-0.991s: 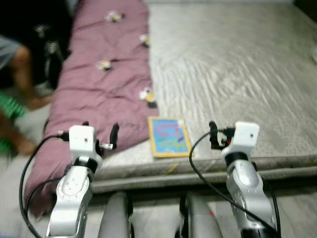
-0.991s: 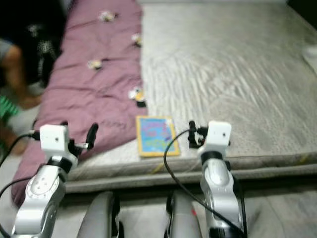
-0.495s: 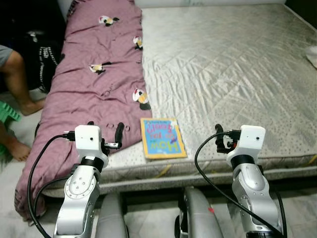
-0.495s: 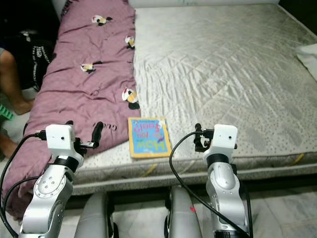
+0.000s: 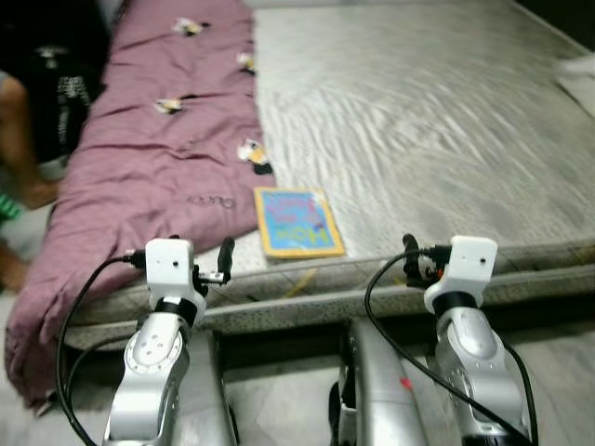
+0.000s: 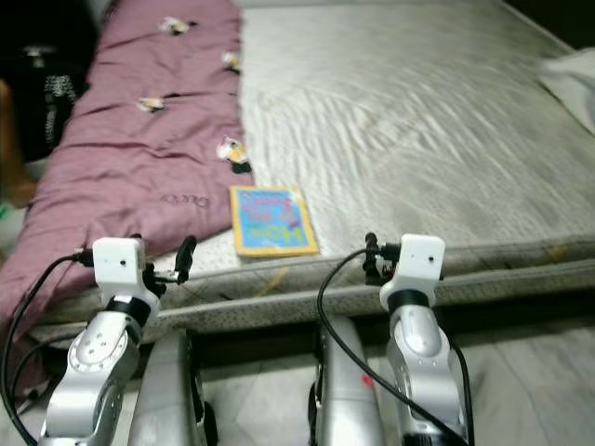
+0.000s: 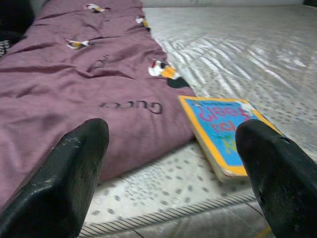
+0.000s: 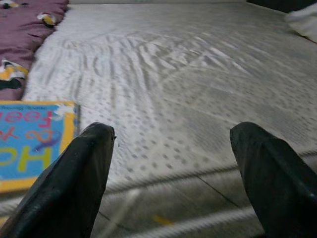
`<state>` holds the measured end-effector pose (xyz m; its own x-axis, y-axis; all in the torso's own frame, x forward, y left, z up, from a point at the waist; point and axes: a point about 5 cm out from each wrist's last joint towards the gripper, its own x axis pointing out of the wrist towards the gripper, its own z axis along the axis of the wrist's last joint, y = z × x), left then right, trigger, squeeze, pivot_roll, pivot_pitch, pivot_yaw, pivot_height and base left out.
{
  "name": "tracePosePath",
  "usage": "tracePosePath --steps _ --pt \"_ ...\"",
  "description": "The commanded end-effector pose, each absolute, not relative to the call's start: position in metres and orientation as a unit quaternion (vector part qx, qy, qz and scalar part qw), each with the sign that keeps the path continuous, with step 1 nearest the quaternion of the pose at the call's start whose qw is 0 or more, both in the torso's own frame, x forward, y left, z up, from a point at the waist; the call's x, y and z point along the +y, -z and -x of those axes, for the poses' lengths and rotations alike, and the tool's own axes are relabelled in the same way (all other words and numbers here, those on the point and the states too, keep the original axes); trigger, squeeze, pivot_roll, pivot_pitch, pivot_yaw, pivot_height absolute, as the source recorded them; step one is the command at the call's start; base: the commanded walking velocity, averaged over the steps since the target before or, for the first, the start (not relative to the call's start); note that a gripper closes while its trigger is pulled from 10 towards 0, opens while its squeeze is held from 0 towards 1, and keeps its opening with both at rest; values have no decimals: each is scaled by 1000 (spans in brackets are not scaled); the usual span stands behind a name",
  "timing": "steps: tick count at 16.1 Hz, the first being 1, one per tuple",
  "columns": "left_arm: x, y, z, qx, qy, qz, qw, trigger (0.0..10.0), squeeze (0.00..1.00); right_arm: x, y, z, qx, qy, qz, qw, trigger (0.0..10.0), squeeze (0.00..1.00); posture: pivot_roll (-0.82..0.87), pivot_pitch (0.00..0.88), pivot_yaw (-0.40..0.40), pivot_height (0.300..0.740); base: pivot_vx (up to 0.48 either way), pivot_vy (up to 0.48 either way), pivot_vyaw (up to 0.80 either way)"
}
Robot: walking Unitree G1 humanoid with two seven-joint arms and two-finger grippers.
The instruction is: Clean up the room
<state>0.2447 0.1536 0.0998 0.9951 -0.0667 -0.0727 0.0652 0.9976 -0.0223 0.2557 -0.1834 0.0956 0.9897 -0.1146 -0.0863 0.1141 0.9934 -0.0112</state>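
A bare grey mattress (image 5: 437, 121) is seen ahead, slightly blurred in the head views. A purple blanket (image 5: 139, 177) with small penguin prints is spread along its left side and hangs over the near left edge. A picture book (image 5: 296, 221) with a yellow border and blue cover is lying flat on the mattress, near the front edge and just beside the blanket's edge; whether it touches the blanket cannot be told. A white pillow corner (image 6: 572, 79) is glimpsed at the far right of the mattress. Part of a person's leg (image 5: 17, 139) is seen at the left beside the bed, blurred.

The left gripper (image 7: 173, 163) is held in front of the mattress edge, below the blanket and to the left of the book, with its fingers (image 7: 74, 168) spread wide apart and nothing between them. The right gripper (image 8: 173, 168) is held in front of the mattress edge to the right of the book, its fingers (image 8: 81, 173) likewise spread wide and empty. Neither gripper is touching the book or the mattress. Black cables are looped from both wrists.
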Motion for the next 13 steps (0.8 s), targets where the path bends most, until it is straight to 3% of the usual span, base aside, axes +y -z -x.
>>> tracePosePath --steps 1,8,13 --pt "156 -102 -246 33 23 19 999 10000 0 -185 -96 -255 44 59 6 997 10000 0 -3 77 -2 513 0 0 0" --pt "179 -98 -267 53 -46 59 996 10000 0 -196 -98 -247 48 69 15 996 10000 0 -42 119 5 513 0 0 0" --pt "180 -94 -288 64 -51 69 994 10000 0 -203 -101 -240 50 75 28 996 10000 0 -83 144 -5 480 0 0 0"
